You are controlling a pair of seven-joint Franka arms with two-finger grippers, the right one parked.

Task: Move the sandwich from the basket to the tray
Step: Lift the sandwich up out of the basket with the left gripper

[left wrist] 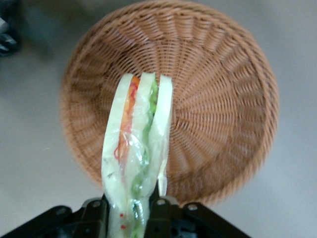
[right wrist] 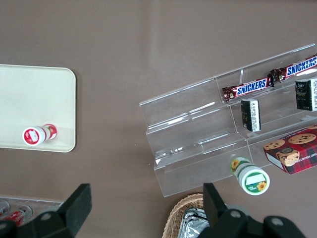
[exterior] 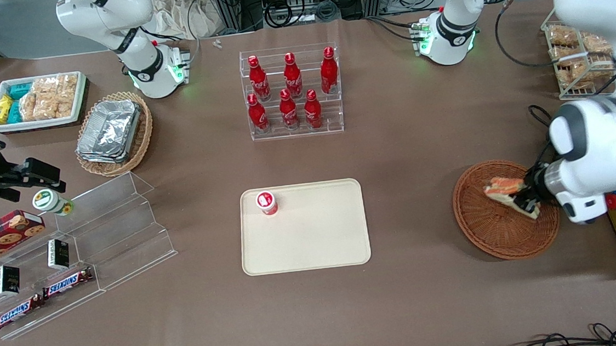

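Gripper (exterior: 528, 195) clamped on sandwich (exterior: 509, 193), held above basket (exterior: 497, 235) at working arm's end of table; wedge's long axis ran straight out from the fingers (left wrist: 157, 208), cut edge up; tray (exterior: 313, 238) lay well apart toward table's middle, bare but for small red-capped cup (exterior: 267, 202) at one corner; cloth between looked open
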